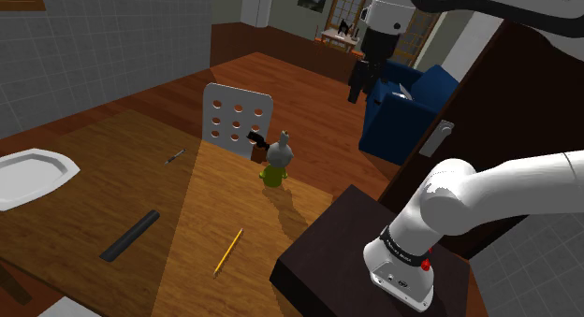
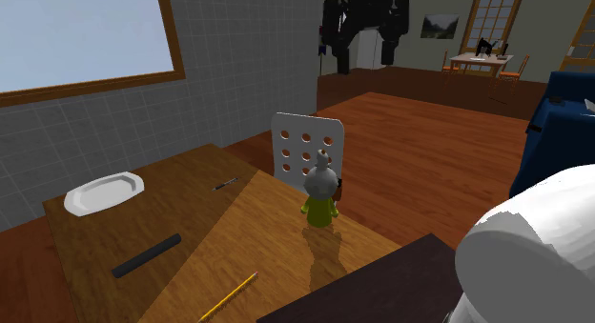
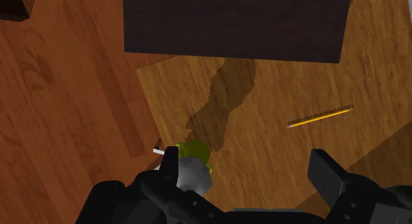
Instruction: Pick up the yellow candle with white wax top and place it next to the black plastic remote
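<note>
The wooden table point(image 1: 112, 175) carries a white plate point(image 1: 28, 175) at the shoulder view's left. A black remote point(image 1: 129, 235) and a yellow pencil point(image 1: 228, 251) lie nearer. A small dark utensil point(image 1: 175, 156) and a yellow-green candle point(image 1: 275, 165) sit toward the far edge.

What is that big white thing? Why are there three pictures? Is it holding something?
The big white thing is a robot arm. It stands on a dark box. At its end is a black gripper, like a hand with two fingers.

One picture is taken from beside the arm. One is taken from another spot in the room. One comes from a camera on the hand itself, looking down.

On the wooden table lie a white plate, a long black remote and a yellow pencil. A yellowish candle with a pale top stands near the white chair.

The fingers are apart, high above the table, so the gripper holds nothing.
</note>
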